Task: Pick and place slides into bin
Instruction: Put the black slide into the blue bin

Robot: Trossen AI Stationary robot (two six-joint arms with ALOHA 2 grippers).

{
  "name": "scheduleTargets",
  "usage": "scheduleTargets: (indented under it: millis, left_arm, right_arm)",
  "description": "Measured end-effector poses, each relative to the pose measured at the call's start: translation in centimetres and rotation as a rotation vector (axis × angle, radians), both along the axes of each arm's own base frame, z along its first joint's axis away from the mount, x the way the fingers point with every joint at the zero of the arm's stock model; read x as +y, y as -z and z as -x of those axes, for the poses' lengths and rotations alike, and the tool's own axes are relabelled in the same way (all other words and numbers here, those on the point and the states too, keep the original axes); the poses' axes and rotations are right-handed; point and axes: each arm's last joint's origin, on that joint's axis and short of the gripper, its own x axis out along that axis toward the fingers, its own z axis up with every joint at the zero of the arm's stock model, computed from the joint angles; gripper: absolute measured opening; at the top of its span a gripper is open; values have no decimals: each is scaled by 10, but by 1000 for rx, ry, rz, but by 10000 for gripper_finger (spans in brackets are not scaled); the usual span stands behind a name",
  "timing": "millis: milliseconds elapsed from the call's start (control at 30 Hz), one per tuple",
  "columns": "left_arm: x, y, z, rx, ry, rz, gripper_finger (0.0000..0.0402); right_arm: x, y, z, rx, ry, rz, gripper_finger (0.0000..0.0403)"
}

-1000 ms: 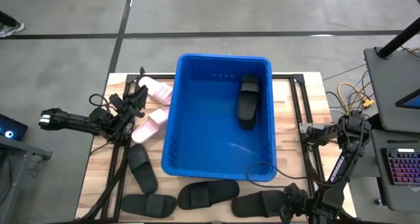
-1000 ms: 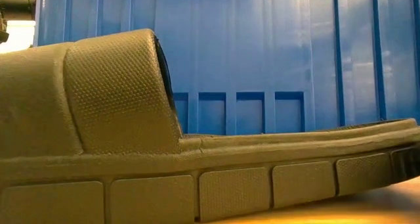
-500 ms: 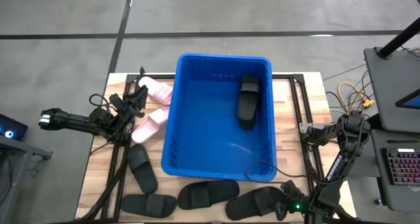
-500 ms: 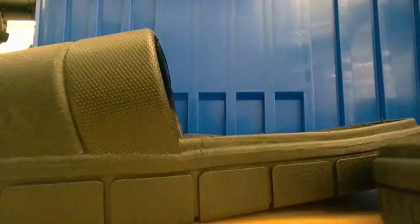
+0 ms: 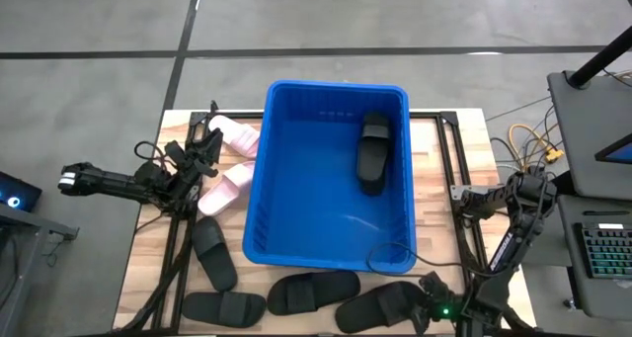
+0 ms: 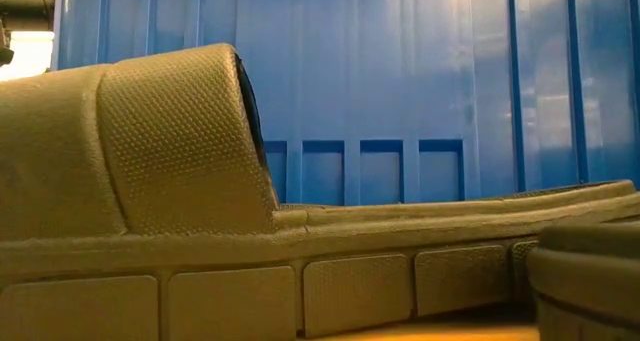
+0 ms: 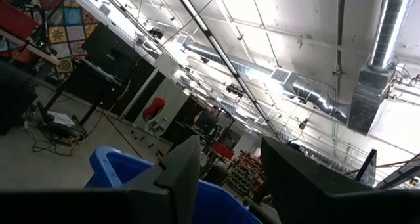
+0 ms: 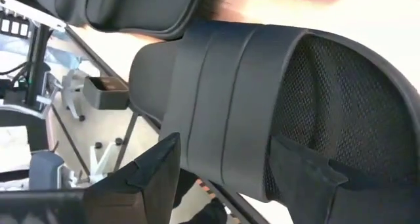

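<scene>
Since a second ago the matte black ribbed-strap slide [image 5: 380, 306] at the table's near right edge has slid a little leftward, toward the neighbouring black slide [image 5: 314, 291], and in the low view its dark edge [image 6: 585, 281] has come into the right corner. The right gripper [image 5: 432, 299] sits at that slide's end, its fingers about half open around the strap, one finger [image 8: 141, 168] outside and the other [image 8: 308, 168] inside; they have not closed on it yet.

The risk is that the soft strap folds or slips as the slide lifts, dropping it off the table's near edge, or that it drags the neighbouring slide along. It could also catch the thick rim of the deep bright-blue plastic bin [image 5: 260, 179], which holds one black slide [image 5: 372, 151].

The left gripper [image 5: 202, 151] waits partly parted, empty, by two pale pink slides [image 5: 228, 189]. Two more black slides [image 5: 214, 253] lie near the bin's left corner.
</scene>
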Motion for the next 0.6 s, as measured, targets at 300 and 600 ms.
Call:
scheduleTargets:
  millis: [300, 600]
  left_arm:
    - [0, 0, 0, 1, 0, 0, 148]
    - [0, 0, 0, 0, 0, 0, 148]
  right_arm:
    - [-9, 20, 0, 29, 16, -54, 219]
    - [-14, 35, 2, -17, -13, -102, 217]
